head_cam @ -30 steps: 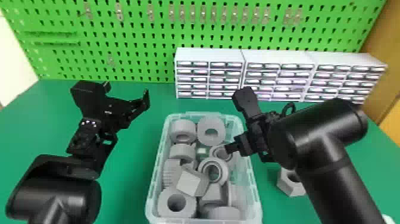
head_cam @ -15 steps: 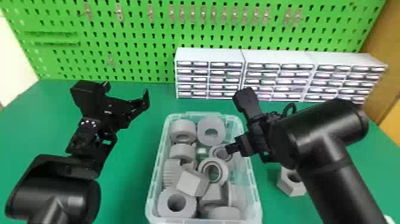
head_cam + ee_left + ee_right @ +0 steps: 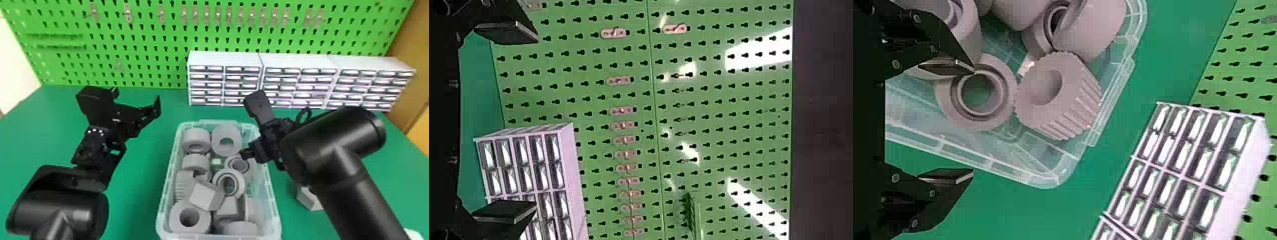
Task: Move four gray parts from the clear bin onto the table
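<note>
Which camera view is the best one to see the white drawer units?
The head view: the whole row of white drawer units fits there, with only a little hidden. The left wrist view and right wrist view both show some drawer fronts, turned and cut off by the picture's edge.

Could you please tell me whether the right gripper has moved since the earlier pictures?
Yes: in the head view, the right gripper has shifted slightly to the robot's left against the white drawer units.
</note>
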Motion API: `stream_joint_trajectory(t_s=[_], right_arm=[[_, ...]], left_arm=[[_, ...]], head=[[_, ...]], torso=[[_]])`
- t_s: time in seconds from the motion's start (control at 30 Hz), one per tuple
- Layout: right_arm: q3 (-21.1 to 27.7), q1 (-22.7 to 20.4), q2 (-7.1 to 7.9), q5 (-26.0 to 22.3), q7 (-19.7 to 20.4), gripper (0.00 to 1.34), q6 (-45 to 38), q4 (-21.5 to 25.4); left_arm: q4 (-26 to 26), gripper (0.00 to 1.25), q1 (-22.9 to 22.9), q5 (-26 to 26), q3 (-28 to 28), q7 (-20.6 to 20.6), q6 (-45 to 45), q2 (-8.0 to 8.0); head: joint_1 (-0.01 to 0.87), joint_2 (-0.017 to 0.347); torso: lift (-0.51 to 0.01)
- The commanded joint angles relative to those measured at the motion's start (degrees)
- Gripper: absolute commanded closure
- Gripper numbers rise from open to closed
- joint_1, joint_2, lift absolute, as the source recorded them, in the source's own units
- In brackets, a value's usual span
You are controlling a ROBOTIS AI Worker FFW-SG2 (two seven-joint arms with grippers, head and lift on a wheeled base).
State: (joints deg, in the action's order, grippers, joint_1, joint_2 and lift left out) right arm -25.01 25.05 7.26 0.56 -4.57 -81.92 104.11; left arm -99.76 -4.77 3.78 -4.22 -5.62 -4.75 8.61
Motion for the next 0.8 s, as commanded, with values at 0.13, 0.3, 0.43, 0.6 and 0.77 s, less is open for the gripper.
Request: stream_joint_trajectory(t_s=[0.13, 0.3, 0.43, 0.6, 0.77], right_arm=[[-5.13, 0.79, -0.06, 6.04, 0.00, 0.53, 4.49, -3.03], [-5.57, 0.97, -0.41, 6.48, -1.50, 0.53, 8.53, -6.81], [-6.72, 1.49, -0.76, 11.05, -4.05, 0.52, 10.38, -9.27], [-7.16, 2.20, -0.85, 13.95, -6.51, 0.52, 13.11, -12.44], [-7.42, 2.99, -0.94, 14.39, -6.77, 0.52, 16.27, -16.22]], left_arm=[[0.09, 0.11, 0.03, 0.00, -0.09, 0.00, 0.00, 0.00], [0.09, 0.11, 0.03, 0.00, -0.17, 0.00, 0.00, 0.00], [0.09, 0.11, 0.03, 0.00, -0.09, 0.00, 0.00, 0.00], [0.09, 0.11, 0.11, 0.00, -0.09, 0.00, 0.00, 0.00], [0.09, 0.11, 0.11, 0.09, -0.17, 0.00, 0.00, 0.00]], head=[[0.678, 0.034], [0.678, 0.034], [0.678, 0.034], [0.678, 0.034], [0.678, 0.034]], torso=[[-0.050], [-0.050], [-0.050], [-0.050], [-0.050]])
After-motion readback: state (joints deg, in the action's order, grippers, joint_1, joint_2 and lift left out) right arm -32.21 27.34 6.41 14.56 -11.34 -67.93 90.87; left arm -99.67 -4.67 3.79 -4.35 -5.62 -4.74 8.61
